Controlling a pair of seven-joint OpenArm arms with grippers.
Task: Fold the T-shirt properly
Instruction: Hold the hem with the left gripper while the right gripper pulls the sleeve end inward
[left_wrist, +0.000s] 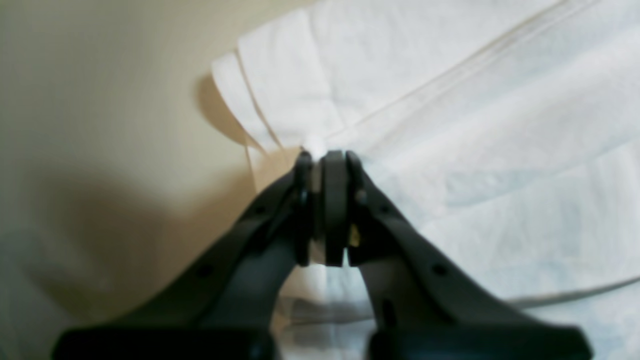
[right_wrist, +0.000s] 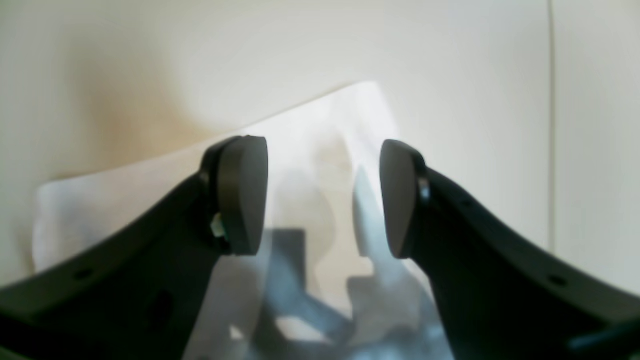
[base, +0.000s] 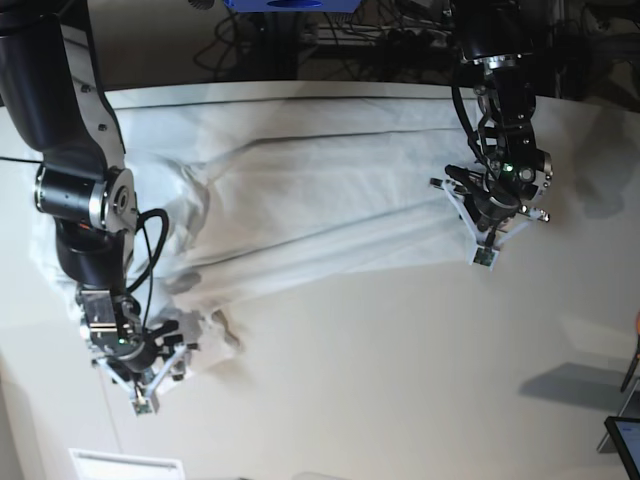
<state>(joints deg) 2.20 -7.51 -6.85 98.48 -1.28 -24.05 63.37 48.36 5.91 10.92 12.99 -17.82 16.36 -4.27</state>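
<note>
The T-shirt (base: 300, 215) lies spread and wrinkled across the white tabletop (base: 420, 380), stretched between the two arms, with one bunched corner near the right gripper (base: 143, 395) and the other end under the left gripper (base: 484, 250). The left gripper's jaws are pressed together on a pinch of the T-shirt's edge (left_wrist: 315, 145) (a hemmed seam runs away from the pinch), lifting it off the table. The right gripper (right_wrist: 322, 200) stands wide apart just over the cloth, holding nothing; dark cables (base: 330, 35) crowd the table's far edge.
</note>
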